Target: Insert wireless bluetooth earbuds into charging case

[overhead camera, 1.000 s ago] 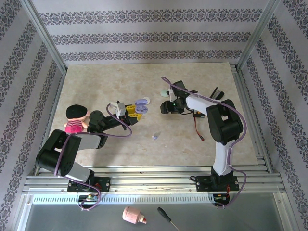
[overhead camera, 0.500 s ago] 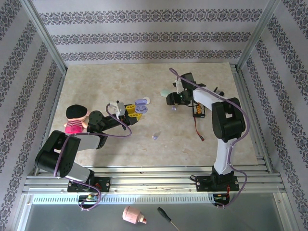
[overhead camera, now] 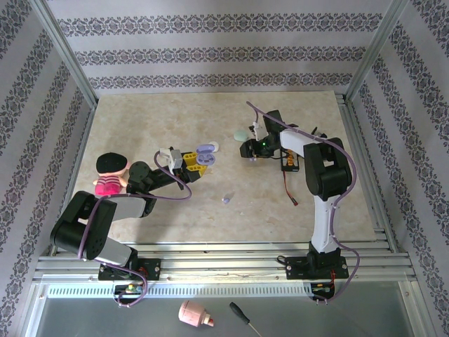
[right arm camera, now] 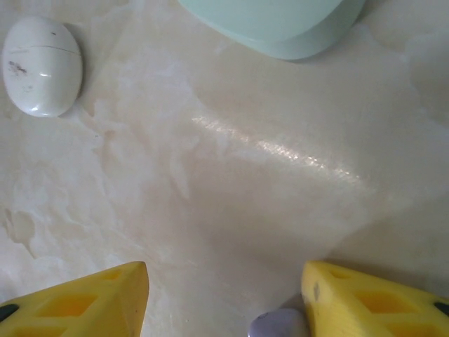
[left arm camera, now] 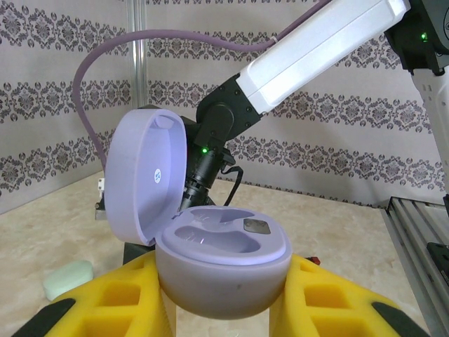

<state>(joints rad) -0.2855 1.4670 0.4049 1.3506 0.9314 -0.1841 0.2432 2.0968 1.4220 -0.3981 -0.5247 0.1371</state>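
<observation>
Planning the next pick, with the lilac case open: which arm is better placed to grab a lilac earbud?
Right. The right gripper is open, with a lilac earbud lying between its jaws, close to one of them. The left gripper is busy: it is shut on the open lilac case.

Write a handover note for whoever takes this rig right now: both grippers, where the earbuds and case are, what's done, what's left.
Left gripper: shut on the lilac case, lid open, both wells look empty.
Right gripper: open, low over the table, with a lilac earbud lying between its fingers, not gripped.
Second lilac earbud: loose on the table, nearer the arm bases.
Pale green case and white case: on the table just beyond the right gripper.
Done: case held open.
Left: grip each earbud and seat both in the case.
</observation>
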